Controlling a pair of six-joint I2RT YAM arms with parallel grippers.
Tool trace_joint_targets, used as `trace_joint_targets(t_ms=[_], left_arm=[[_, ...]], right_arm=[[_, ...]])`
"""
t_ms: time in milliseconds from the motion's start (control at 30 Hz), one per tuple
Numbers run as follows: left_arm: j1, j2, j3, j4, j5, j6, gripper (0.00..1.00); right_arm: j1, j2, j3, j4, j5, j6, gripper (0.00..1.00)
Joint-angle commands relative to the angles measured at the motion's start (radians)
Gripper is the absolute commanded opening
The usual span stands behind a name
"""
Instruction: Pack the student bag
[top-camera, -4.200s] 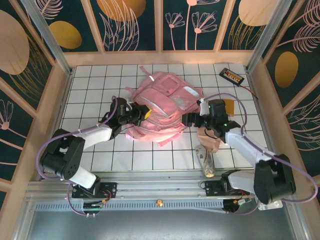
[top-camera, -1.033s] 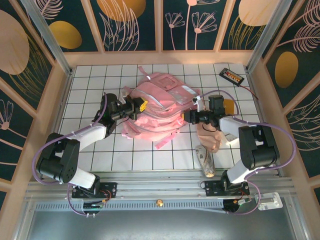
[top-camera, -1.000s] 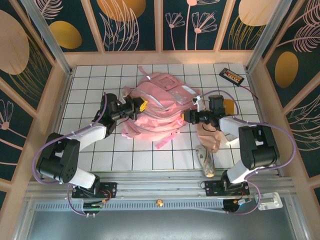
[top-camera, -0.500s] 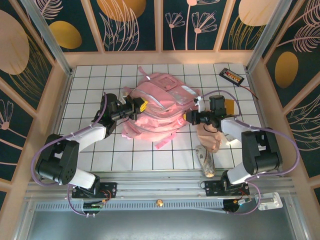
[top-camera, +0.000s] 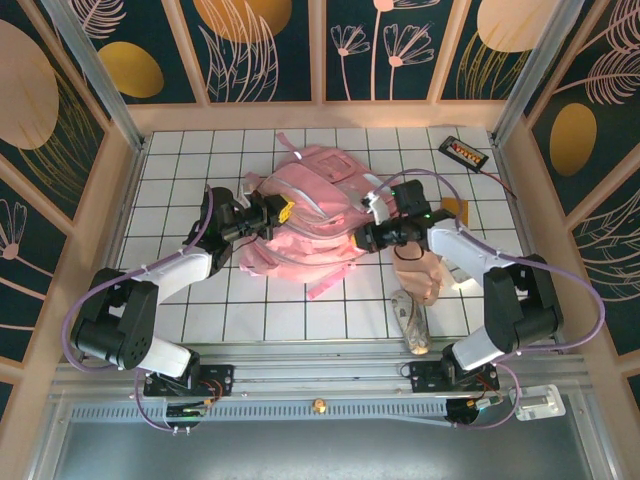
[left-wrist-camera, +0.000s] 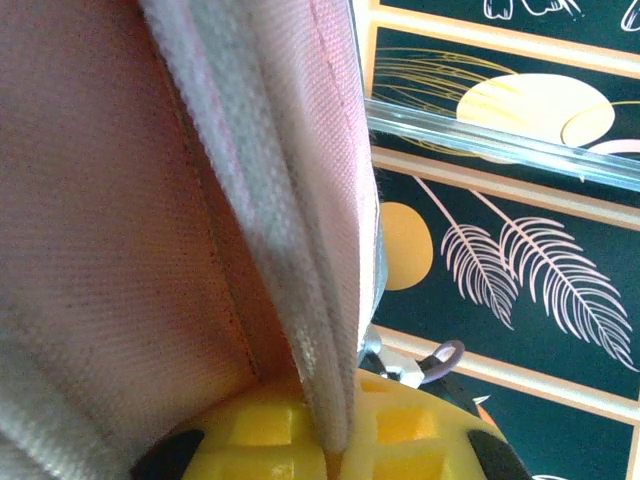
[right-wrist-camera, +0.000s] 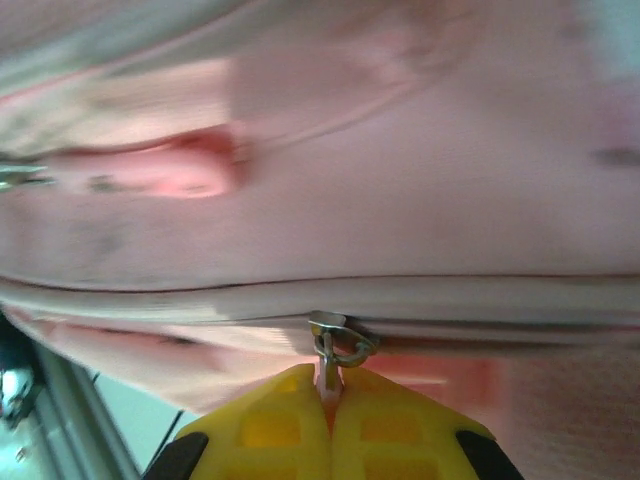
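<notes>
On the student bag (top-camera: 312, 215), jaws tight: fabric edge (left-wrist-camera: 322, 250) (left), zipper pull (right-wrist-camera: 338, 346) (right).

We see the student bag (top-camera: 318, 205), left gripper (top-camera: 281, 212) at its left, right gripper (top-camera: 361, 238) at its right, bundle (top-camera: 420, 280) right of it, nearer us.

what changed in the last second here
The right gripper slid left along the soft pink fabric backpack and shut on its small metal zipper pull. The left gripper stayed clamped on the backpack's fabric edge, and the backpack itself hardly shifted.
</notes>
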Motion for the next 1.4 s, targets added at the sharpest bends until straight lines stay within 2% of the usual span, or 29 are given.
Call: trace_joint_targets(t_ms=[0, 167, 467, 667, 733, 767, 800, 833, 933, 1067, 1200, 1300, 1367], left_arm=[[-0.026, -0.046, 0.026, 0.146, -0.002, 0.009, 0.00], [-0.076, -0.019, 0.016, 0.186, -0.031, -0.003, 0.00], [-0.147, 0.009, 0.017, 0.195, -0.090, 0.004, 0.00], [-0.148, -0.044, 0.006, 0.101, -0.110, 0.082, 0.00], [-0.144, -0.074, 0.040, -0.024, -0.105, 0.178, 0.00], [-0.141, -0.090, 0.054, -0.092, -0.115, 0.227, 0.10], [-0.133, -0.115, 0.065, -0.170, -0.129, 0.286, 0.28], [-0.121, -0.140, 0.072, -0.243, -0.147, 0.338, 0.40], [-0.054, -0.221, 0.055, -0.401, -0.178, 0.457, 0.59], [0.026, -0.282, 0.052, -0.565, -0.204, 0.600, 0.68], [0.031, -0.195, 0.200, -0.757, -0.253, 0.857, 0.70], [-0.019, -0.097, 0.379, -0.949, -0.397, 1.182, 0.70], [-0.101, -0.055, 0.455, -1.057, -0.602, 1.404, 0.72]], right_arm=[[0.077, 0.017, 0.047, -0.113, -0.061, -0.022, 0.00], [0.126, 0.044, 0.097, -0.032, -0.067, 0.106, 0.00], [0.332, 0.109, 0.167, 0.171, 0.006, 0.304, 0.00], [0.320, 0.070, 0.136, 0.129, 0.063, 0.288, 0.00], [0.293, 0.048, 0.107, 0.101, 0.069, 0.269, 0.00], [0.282, 0.038, 0.098, 0.083, 0.075, 0.259, 0.00], [0.271, 0.028, 0.088, 0.065, 0.086, 0.245, 0.00], [0.257, 0.016, 0.075, 0.044, 0.097, 0.230, 0.00], [0.208, -0.017, 0.042, 0.001, 0.111, 0.199, 0.00], [0.137, -0.061, 0.003, -0.032, 0.152, 0.171, 0.00], [0.091, -0.059, -0.004, -0.057, 0.157, 0.144, 0.00], [0.091, -0.061, -0.015, -0.039, 0.135, 0.154, 0.00], [0.092, -0.063, -0.022, -0.034, 0.139, 0.156, 0.00]])
